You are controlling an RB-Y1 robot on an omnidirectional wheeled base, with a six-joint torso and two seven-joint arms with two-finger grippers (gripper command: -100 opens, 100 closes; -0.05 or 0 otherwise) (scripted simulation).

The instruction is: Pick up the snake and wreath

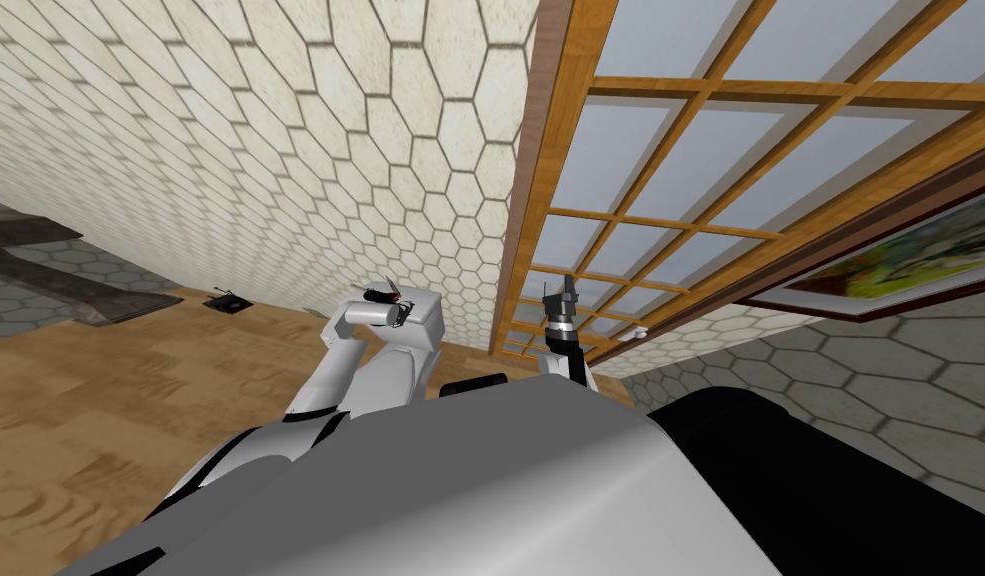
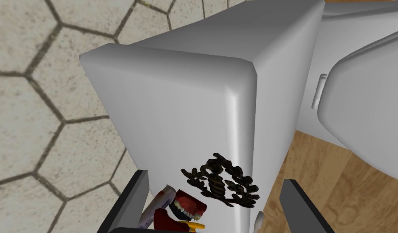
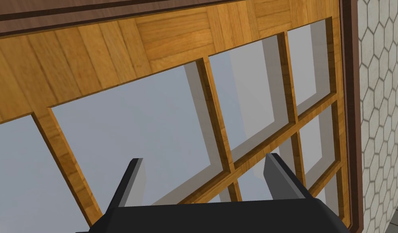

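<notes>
Currently: wreath and snake lie on the white toilet tank, not yet in the left gripper

Left gripper (image 2: 214, 176): fingers spread wide, about the open stance. The wreath (image 2: 220, 184), a dark brown ring of twiggy loops, lies on the tank, level with the fingertips or just past them. I see neither finger pressing on it. The snake (image 2: 188, 208) lies just beside the wreath, closer to one finger. It shows a red open mouth with white teeth, a pale body part and a bit of yellow at the bottom edge. I cannot tell whether that finger touches it. In the head view both show as a small dark and red clump at the end of the left arm, well above the wooden floor (image 2: 339, 170).

Right gripper (image 3: 203, 157): raised in front of the chest, fingers spread, nothing between them.

Handling, as a judgement:
- Wreath: light, springy, open weave. The twigs look brittle and could snag on a blade. Best taken across the ring's band, not through the hole.
- Snake: likely light and limp, so it may droop or slide. Best taken on the body behind the head, where it is thickest.

Risk: with the fingers this wide, any swing of the arm could knock either one off the tank.
</notes>
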